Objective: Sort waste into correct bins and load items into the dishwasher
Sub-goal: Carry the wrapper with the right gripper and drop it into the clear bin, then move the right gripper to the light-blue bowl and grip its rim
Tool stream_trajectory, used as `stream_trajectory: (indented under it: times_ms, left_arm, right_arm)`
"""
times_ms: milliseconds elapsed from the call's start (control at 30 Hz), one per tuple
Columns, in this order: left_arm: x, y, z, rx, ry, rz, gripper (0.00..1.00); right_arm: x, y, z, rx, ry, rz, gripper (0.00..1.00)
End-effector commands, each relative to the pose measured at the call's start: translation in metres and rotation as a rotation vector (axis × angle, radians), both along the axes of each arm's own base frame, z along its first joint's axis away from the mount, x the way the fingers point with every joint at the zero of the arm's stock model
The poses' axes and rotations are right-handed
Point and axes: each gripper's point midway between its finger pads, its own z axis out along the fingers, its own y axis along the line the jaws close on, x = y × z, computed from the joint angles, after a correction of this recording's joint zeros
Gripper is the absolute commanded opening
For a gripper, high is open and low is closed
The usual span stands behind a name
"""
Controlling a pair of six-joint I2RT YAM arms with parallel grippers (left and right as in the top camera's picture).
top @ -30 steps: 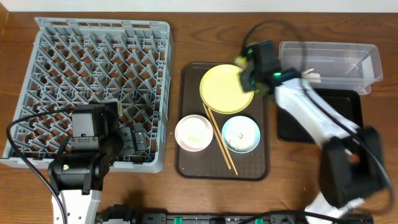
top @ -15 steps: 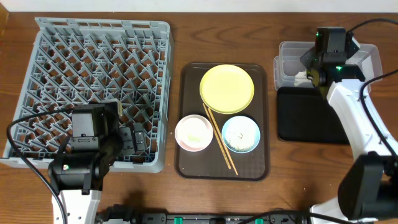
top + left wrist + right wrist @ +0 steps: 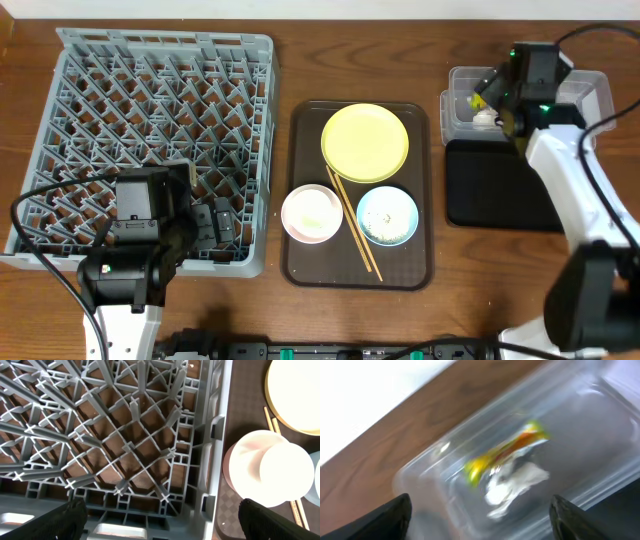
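We see a brown wooden table (image 3: 460,290) running up to a pale wall (image 3: 300,8) at its far edge. Overhead, the grey dish rack (image 3: 165,130) sits left of the brown serving tray (image 3: 297,180), which carries the yellow plate (image 3: 365,142), pinkish bowl (image 3: 312,214), blue bowl (image 3: 387,215) and chopsticks (image 3: 352,222). The right wrist and overhead views both look into the clear tub (image 3: 420,475) — the snack wrapper (image 3: 505,455) lies there touching the paper scrap (image 3: 515,485), below the right gripper (image 3: 481,520), whose fingers are spread. The left gripper (image 3: 165,520) hangs spread over the rack's near edge.
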Motion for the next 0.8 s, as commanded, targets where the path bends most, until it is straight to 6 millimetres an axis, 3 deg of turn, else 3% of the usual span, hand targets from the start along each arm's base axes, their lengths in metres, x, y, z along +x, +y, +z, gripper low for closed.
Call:
stream_trajectory:
  times_ms: [0,100,333,533,767]
  left_arm:
    - [0.004,0.003,0.009,0.005,-0.026,0.013,0.98]
    - [0.005,0.002,0.009,0.005,-0.031,0.013,0.98]
    - [0.005,0.003,0.009,0.005,-0.031,0.013,0.98]
    - [0.005,0.002,0.009,0.005,-0.030,0.013,0.98]
    - [0.005,0.003,0.009,0.005,-0.030,0.013,0.98]
  right_arm:
    - [-0.025,0.070,0.049,-0.034,-0.067,0.535,0.89]
    - [-0.062,0.111,0.045,0.017,-0.006,0.773,0.91]
    - [-0.133,0.161,-0.004,0.057,0.295,0.972,0.88]
    - [-0.172,0.189,-0.040,-0.050,0.434,1.052,0.84]
    - [-0.199,0.211,-0.081,-0.156,0.475,1.092,0.76]
